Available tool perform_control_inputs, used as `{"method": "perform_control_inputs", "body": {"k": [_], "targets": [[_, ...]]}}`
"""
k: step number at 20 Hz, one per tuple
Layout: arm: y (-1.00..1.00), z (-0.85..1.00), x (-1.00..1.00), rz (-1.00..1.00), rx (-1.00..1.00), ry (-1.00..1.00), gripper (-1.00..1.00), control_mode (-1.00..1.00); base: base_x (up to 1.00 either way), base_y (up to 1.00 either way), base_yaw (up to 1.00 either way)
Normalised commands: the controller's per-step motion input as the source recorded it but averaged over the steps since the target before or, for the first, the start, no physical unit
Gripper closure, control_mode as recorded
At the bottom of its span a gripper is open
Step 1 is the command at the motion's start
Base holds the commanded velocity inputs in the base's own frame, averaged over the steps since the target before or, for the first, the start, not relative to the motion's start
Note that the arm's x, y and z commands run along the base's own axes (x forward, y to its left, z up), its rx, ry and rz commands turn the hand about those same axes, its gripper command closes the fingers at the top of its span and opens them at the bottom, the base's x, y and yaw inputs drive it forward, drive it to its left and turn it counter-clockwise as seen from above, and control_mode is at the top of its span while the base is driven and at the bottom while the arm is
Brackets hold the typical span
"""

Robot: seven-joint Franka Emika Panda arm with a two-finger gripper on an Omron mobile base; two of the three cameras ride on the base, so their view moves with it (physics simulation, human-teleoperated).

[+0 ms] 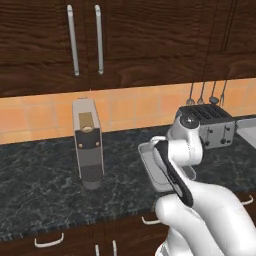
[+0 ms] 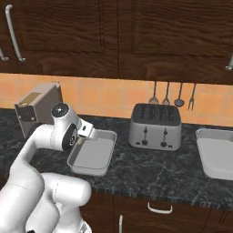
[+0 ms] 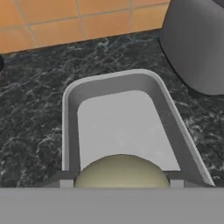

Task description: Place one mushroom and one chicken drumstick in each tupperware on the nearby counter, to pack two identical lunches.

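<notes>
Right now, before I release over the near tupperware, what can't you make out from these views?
- Gripper: in both base views the arm's own links hide the fingers.
- Pale rounded thing, hand view: cut off at the bottom, so mushroom or not, held or not, is unclear.
- Near tupperware, left base view: arm covers most of its floor.
- Second tupperware, right base view: cut by the right edge.
</notes>
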Motion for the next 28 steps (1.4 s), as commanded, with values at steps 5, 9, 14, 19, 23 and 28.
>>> {"method": "perform_control_inputs", "body": {"k": [5,9,14,19,23,28], "targets": [[0.00,-0.44,0.98,0.00,0.00,0.22,1.00,-1.00,0.00,0.00,0.00],[0.00,-0.29,0.84,0.00,0.00,0.13,1.00,-1.00,0.00,0.00,0.00],[-0.13,-0.26,0.45,0.02,0.05,0.05,1.00,-1.00,0.00,0.00,0.00],[0.00,-0.33,0.00,0.00,0.04,0.04,-1.00,-1.00,0.00,0.00,0.00],[0.00,-0.16,0.00,0.00,0.00,0.00,-1.00,-1.00,0.00,0.00,0.00],[0.00,0.00,0.00,0.05,0.00,-0.04,-1.00,-1.00,0.00,0.00,0.00]]}}
